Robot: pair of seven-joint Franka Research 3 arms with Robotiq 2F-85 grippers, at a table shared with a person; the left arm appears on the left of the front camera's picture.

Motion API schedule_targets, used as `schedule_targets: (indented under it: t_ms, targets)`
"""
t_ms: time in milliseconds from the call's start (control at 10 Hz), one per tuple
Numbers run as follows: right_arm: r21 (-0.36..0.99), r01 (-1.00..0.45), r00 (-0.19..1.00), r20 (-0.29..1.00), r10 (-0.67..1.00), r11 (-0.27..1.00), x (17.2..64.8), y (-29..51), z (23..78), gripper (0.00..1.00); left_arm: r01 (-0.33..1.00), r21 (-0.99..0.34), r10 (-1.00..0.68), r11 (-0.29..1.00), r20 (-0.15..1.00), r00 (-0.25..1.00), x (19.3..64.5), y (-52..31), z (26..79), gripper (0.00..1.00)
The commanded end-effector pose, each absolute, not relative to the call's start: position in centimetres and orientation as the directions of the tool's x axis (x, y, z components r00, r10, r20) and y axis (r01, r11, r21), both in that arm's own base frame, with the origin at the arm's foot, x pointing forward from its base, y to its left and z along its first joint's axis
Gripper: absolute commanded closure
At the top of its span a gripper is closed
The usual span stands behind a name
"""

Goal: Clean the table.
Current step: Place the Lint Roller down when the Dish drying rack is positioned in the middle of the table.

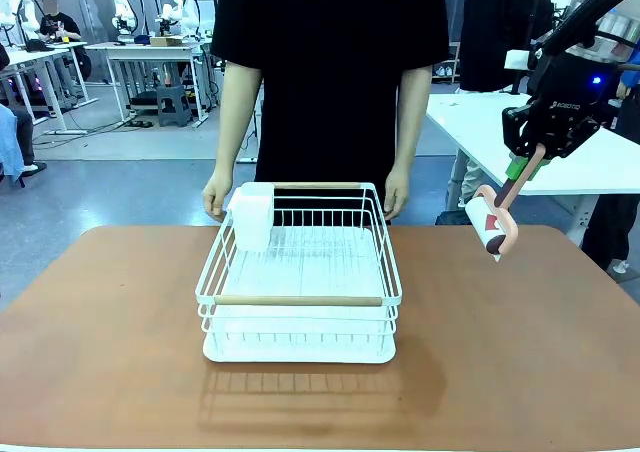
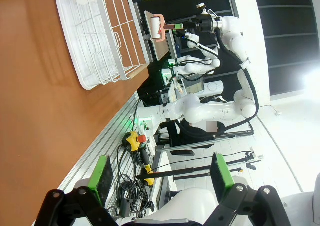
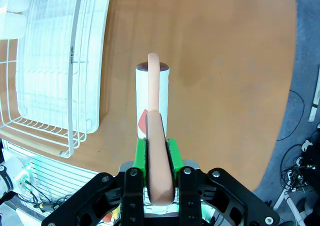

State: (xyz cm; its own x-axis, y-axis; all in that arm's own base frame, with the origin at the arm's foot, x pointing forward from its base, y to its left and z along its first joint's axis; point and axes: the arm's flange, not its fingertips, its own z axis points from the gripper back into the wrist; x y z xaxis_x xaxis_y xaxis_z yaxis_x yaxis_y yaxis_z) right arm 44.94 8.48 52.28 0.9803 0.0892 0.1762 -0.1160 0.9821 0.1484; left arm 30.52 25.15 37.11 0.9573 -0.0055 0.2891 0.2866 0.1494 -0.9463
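Note:
The table [image 1: 120, 312] has a reddish-brown top that fills about the lower half of the front view. My right gripper [image 1: 527, 162] hangs above its far right part, shut on the peach handle of a lint roller [image 1: 490, 227]. The roller's white drum points down toward the tabletop. In the right wrist view the green pads [image 3: 172, 153] clamp the handle, and the lint roller [image 3: 152, 96] reaches out over the bare table [image 3: 215, 61]. My left gripper [image 2: 162, 173] is open with nothing between its fingers, off the table's [image 2: 40, 111] near edge.
A white wire rack [image 1: 300, 300] with a wooden handle stands mid-table, with a white cup [image 1: 253, 215] at its far left corner. A person stands behind it, hands [image 1: 215, 197] at the far rim. A white-topped table [image 1: 590, 152] stands at back right.

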Motion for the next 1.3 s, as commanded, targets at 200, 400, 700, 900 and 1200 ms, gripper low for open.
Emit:
schedule_targets:
  t_ms: [200,400,700,900,1200]
  targets:
    - [0.144,-0.120,0.979,0.180,0.093,0.982,44.85,8.59,52.61,0.78,0.288,-0.945,0.000,0.156,0.291,0.957,30.42,25.37,37.14,0.00]
    - [0.144,-0.120,0.979,0.180,0.093,0.982,44.85,8.59,52.61,0.78,0.288,-0.945,0.000,0.156,0.291,0.957,30.42,25.37,37.14,0.00]
    - [0.144,-0.120,0.979,0.180,0.093,0.982,44.85,8.59,52.61,0.78,0.288,-0.945,0.000,0.156,0.291,0.957,30.42,25.37,37.14,0.00]
    - [0.144,-0.120,0.979,0.180,0.093,0.982,44.85,8.59,52.61,0.78,0.288,-0.945,0.000,0.156,0.291,0.957,30.42,25.37,37.14,0.00]
    - [0.144,-0.120,0.979,0.180,0.093,0.982,44.85,8.59,52.61,0.78,0.288,-0.945,0.000,0.156,0.291,0.957,30.42,25.37,37.14,0.00]
